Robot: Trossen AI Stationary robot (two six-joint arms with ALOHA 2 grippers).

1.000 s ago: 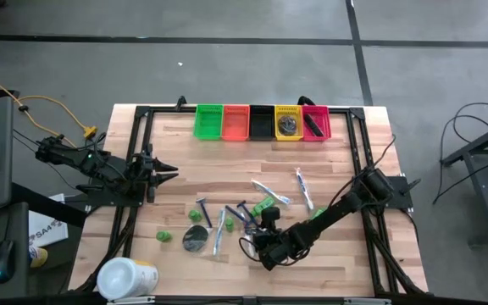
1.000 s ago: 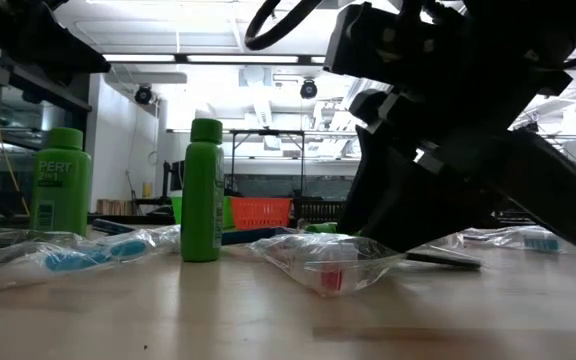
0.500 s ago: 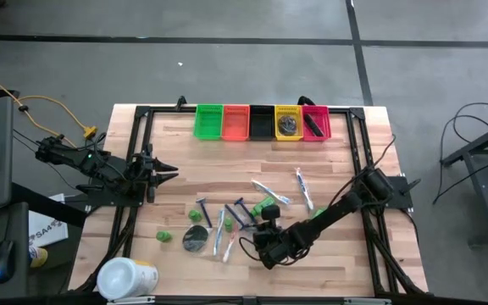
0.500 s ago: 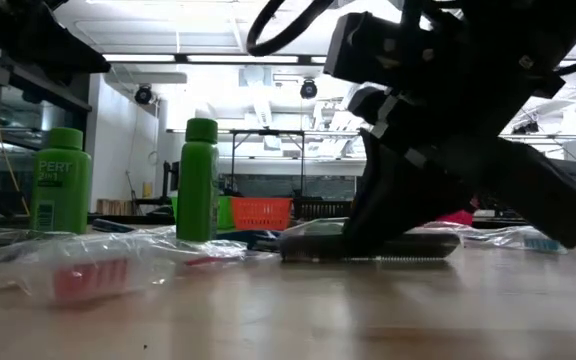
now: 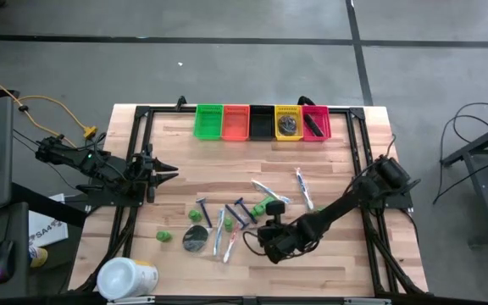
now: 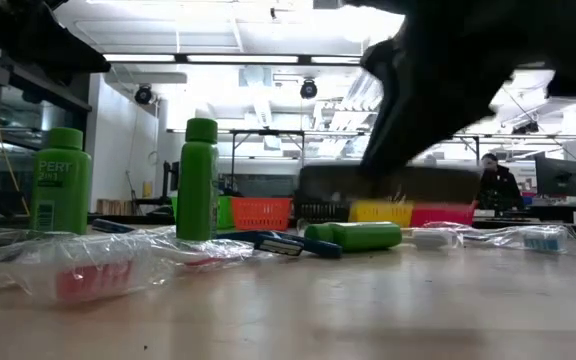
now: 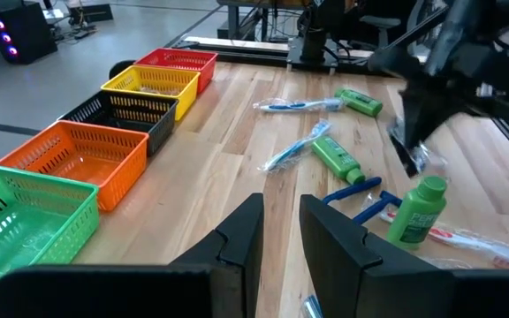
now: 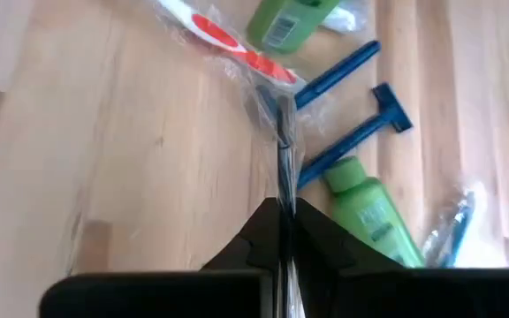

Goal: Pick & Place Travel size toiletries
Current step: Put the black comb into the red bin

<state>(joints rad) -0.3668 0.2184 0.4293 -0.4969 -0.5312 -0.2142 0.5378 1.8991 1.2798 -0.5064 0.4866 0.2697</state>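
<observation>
My right gripper (image 5: 266, 232) hangs over the table's near middle, shut on a thin black comb-like piece in a clear wrapper (image 6: 388, 185). Below and around it lie the other toiletries. They are green bottles (image 5: 265, 205) (image 6: 200, 180), blue razors (image 8: 347, 141), bagged toothbrushes (image 5: 269, 191) and a round dark disc (image 5: 196, 239). My left gripper (image 7: 281, 238) waits at the table's left side (image 5: 169, 174), its fingers a little apart with nothing between them. My right gripper pinches the wrapped black piece between its two fingers (image 8: 283, 216), which come at it from above. In the right wrist view I see the piece edge-on (image 8: 283, 150). It sits about level, lifted clear of the table (image 6: 388, 185); which part is held stays hidden.
A row of bins lines the far edge: green (image 5: 209, 121), orange (image 5: 235, 121), black (image 5: 262, 121), yellow (image 5: 288, 123) and pink (image 5: 316, 123). A large white tub (image 5: 125, 278) lies at the near left corner. A person sits in the room beyond (image 6: 496, 182).
My right gripper has shut on the black piece and gone up with it, so the piece is now lifted clear of the table. A bagged red-and-white toothbrush that lay under the gripper has slid aside along the table.
</observation>
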